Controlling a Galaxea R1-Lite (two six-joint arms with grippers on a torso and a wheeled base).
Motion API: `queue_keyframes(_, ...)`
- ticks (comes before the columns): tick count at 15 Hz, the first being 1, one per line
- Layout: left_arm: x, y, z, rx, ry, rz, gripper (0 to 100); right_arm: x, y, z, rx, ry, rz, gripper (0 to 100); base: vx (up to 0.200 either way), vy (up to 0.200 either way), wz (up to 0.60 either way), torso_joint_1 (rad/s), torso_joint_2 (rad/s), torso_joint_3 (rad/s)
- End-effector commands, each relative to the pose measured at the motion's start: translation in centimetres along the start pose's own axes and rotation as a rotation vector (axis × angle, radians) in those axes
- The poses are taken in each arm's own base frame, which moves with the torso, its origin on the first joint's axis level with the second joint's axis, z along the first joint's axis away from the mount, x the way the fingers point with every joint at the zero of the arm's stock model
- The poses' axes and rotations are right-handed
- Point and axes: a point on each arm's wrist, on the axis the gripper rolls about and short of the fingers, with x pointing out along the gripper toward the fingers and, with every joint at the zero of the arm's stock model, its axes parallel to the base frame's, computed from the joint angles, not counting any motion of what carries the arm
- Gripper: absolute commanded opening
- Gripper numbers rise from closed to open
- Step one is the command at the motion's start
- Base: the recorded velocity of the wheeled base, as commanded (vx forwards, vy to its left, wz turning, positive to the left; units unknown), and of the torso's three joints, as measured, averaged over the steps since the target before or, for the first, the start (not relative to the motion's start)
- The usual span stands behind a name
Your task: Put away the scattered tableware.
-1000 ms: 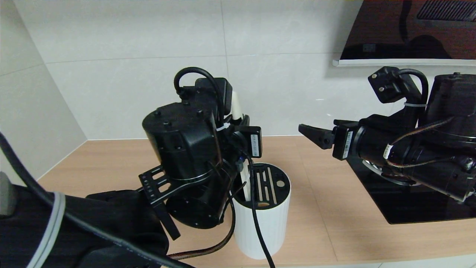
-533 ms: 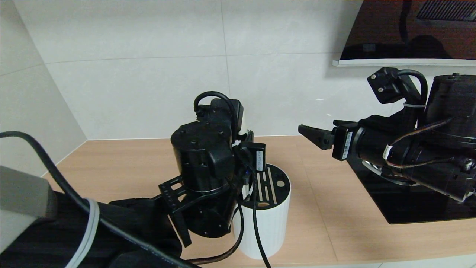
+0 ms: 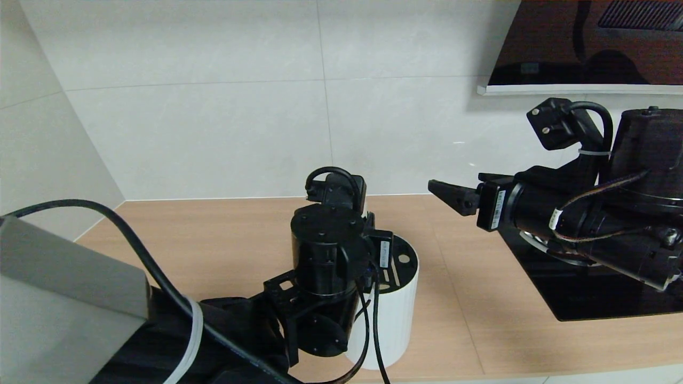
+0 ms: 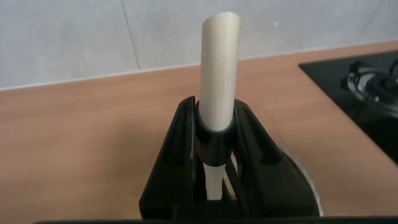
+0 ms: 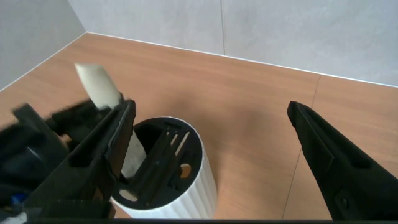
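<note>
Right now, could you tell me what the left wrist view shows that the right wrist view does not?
Left wrist view: the left hand seen close, clamped round the cream handle, with the black hob farther off. Right wrist view: the white holder with its slotted black top, beyond the open right hand. Both: the handle, the wooden counter and the tiled wall.

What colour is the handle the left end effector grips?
Cream handle; best in left wrist view.
</note>
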Motion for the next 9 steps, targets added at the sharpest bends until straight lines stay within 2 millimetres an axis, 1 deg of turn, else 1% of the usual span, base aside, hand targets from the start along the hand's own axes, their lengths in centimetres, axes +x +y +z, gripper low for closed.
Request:
queue_keyframes(1, 0.28, -0.14, -0.88, 0.016, 0.020, 0.003, 0, 0.06, 0.01, -0.06, 0.000, 0.002, 0.000, 100, 0.000, 0.000, 0.00, 0.000, 0.00, 0.000)
queue_keyframes(9, 0.20, -0.07, -0.87, 0.016, 0.020, 0.005, 0, 0.08, 0.04, -0.19, -0.001, 0.006, 0.001, 100, 0.000, 0.000, 0.00, 0.000, 0.00, 0.000)
